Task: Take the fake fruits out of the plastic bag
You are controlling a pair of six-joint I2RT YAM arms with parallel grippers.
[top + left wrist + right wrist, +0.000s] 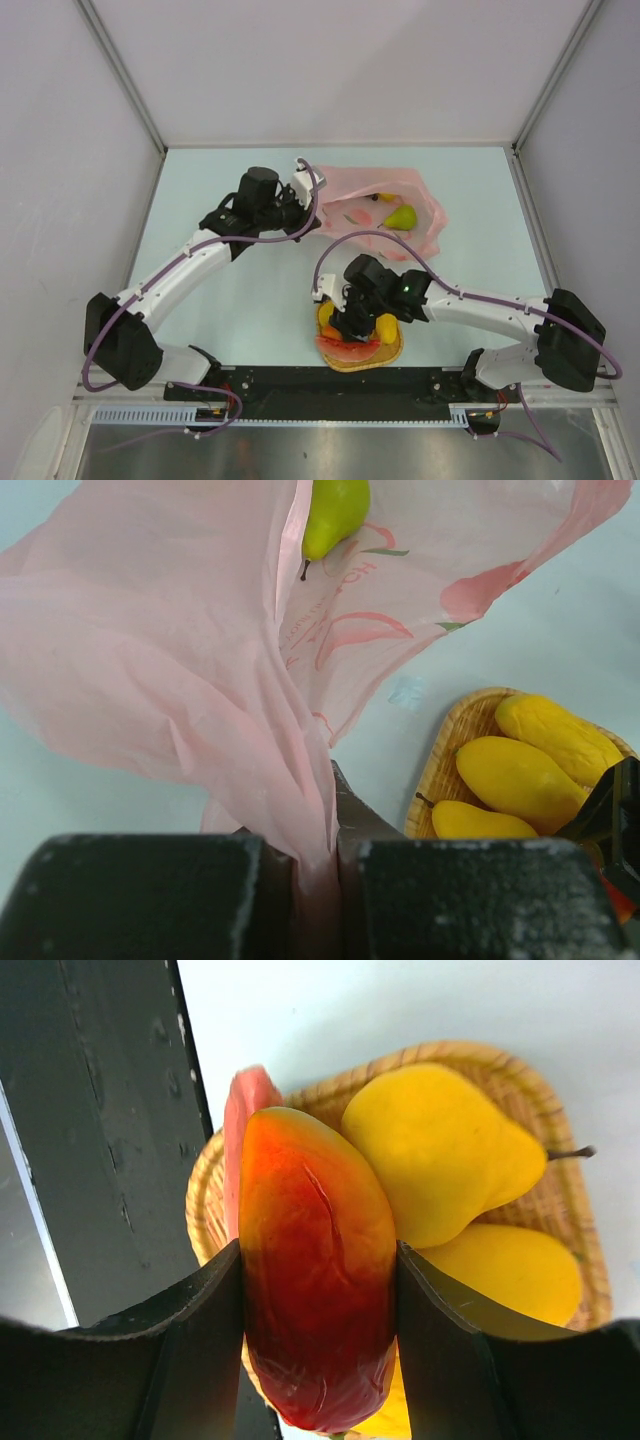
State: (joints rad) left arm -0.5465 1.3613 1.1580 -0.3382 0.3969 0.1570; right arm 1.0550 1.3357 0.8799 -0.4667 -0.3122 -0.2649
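Pale blue-green table runs between white walls. On the left, the left gripper reaches to the far middle, its jaws pressed together on a gathered fold of the pink bag. The bag lies spread to the right of it, with a green pear resting on its open sheet. Nearer the front edge sits a woven tray, and the right gripper hangs over it, hiding most of what it holds from above. A pinkish-red slice shows at the near rim, and parts of yellow and orange fruits show around the gripper.

The left wrist view shows the pinch close up. The raised bag blocks its left half, with the pear at the top and three yellow fruits in the tray at the right.

The right wrist view alone shows the right gripper clamped on a red-orange fruit just above the tray, with yellow fruits beside it.
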